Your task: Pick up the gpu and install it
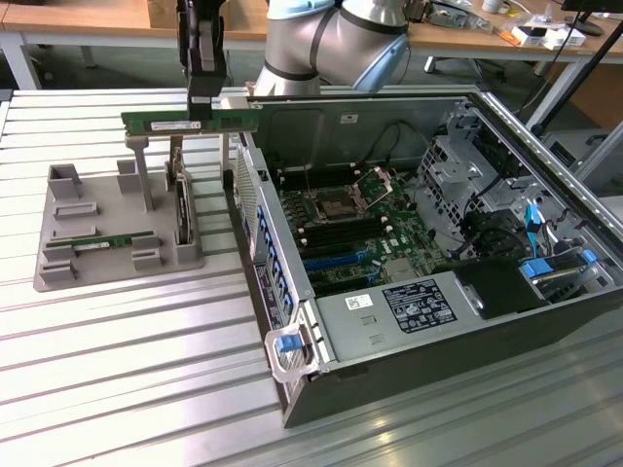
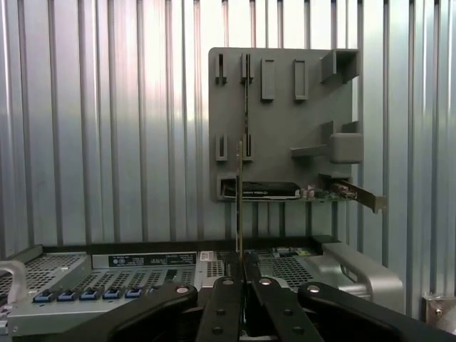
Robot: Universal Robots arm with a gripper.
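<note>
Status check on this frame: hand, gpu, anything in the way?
Hand shut on RAM stick. RAM stick held level in the air, by grey fixture and open computer case. Nothing seen blocking it.

An open computer case (image 1: 438, 375) sits beside a grey holder tray (image 1: 97, 219) on the ribbed metal table (image 1: 127, 389)

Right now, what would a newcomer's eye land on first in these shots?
First, the tool shut on the RAM stick, holding the green stick level in the air above the grey fixture tray on the exterior view's left. Then the open computer case on the exterior view's right, with its green motherboard exposed.
</note>
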